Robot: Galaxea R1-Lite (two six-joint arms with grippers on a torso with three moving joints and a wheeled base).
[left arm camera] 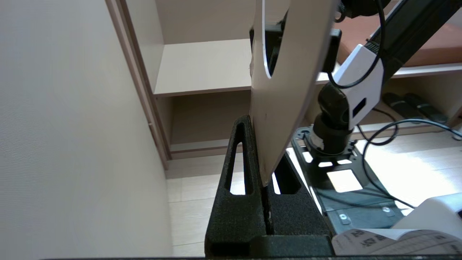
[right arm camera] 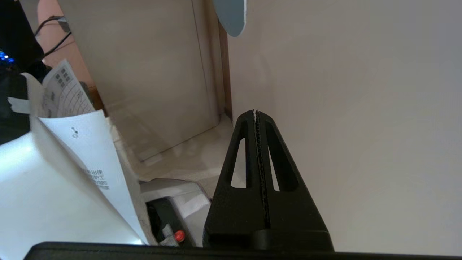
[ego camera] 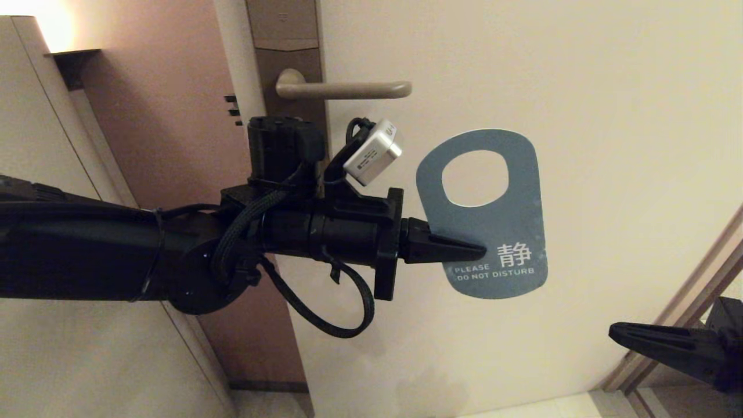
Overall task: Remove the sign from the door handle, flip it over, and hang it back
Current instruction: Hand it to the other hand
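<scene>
The sign [ego camera: 511,226] shows its blue "PLEASE DO NOT DISTURB" side in the head view, off the handle, held upright in the air with its oval hole uppermost. My left gripper [ego camera: 479,251] is shut on its lower left edge. In the left wrist view the sign's white side [left arm camera: 288,83] rises from between the closed fingers [left arm camera: 238,173]. The door handle [ego camera: 348,89], a beige lever on a brown lock plate [ego camera: 290,64], is bare, above and left of the sign. My right gripper [ego camera: 618,332] is shut and empty at the lower right; the sign's blue tip [right arm camera: 231,14] shows in its wrist view.
The pale door [ego camera: 580,87] fills the background behind the sign. A brown door frame [ego camera: 168,128] and a wall stand at the left. A wooden trim [ego camera: 685,302] runs diagonally at the lower right. Shelving [left arm camera: 202,68] shows in the left wrist view.
</scene>
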